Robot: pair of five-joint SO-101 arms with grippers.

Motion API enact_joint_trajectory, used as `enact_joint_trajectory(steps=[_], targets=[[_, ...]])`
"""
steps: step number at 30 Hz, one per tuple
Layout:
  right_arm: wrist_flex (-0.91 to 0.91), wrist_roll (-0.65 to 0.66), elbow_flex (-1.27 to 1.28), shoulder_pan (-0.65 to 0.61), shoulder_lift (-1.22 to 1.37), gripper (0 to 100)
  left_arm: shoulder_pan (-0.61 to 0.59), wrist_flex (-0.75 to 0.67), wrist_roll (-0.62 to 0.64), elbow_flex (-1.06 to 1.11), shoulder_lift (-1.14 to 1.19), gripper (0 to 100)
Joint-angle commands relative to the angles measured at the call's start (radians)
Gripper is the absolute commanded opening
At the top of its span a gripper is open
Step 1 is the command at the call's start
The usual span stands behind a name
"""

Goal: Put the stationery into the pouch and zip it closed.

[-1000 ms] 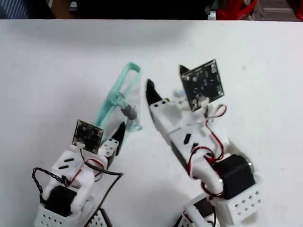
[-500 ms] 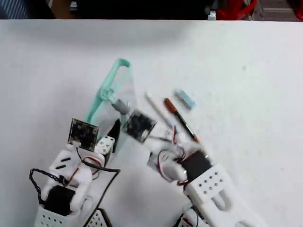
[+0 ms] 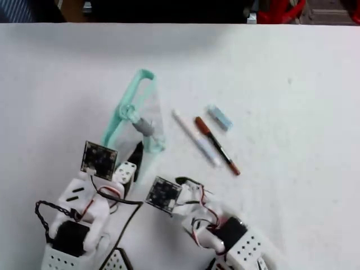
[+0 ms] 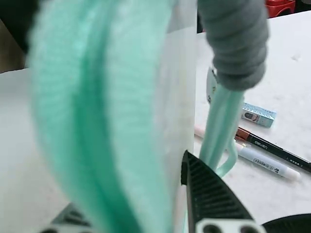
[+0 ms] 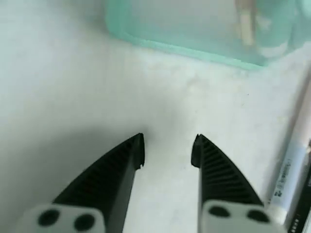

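- Right gripper (image 5: 167, 148) has pulled back: fingers parted, empty, pouch (image 3: 130, 109) just past its tips.
- Left gripper (image 3: 138, 156) looks clamped on the pouch edge.
- Pens (image 3: 216, 145) and eraser (image 3: 218, 118) now uncovered beside the right fingers, not yet loaded.

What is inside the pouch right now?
No stationery shows through the clear side of the pouch. The white pen, the red pen and the eraser lie on the table beside it. Its teal edging hides whatever sits along the rim.

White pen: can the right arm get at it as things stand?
Probably yes. The right gripper is open and empty over bare table by the pouch, and the white pen lies just beside it with nothing between.
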Motion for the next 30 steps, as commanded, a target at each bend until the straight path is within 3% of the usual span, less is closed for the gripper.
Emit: enact_joint_trajectory(steps=[1, 9, 16, 21, 30], targets=[[0.047, 0.009, 0.020, 0.016, -0.130, 15.9, -0.002, -0.031, 0.002, -0.002, -0.007, 15], [0.223, 0.002, -0.023, 0.217, -0.355, 15.9, -0.001, -0.031, 0.002, 0.000, -0.007, 15], [0.225, -0.100, -0.160, 0.407, -0.246, 16.1, -0.001, -0.031, 0.002, 0.000, -0.007, 15], [0.142, -0.164, -0.253, 0.484, -0.002, 16.2, 0.015, -0.031, -0.002, 0.009, -0.007, 15], [-0.001, -0.212, -0.528, 0.604, 0.736, 16.2, 0.035, -0.029, -0.005, 0.011, -0.007, 15]])
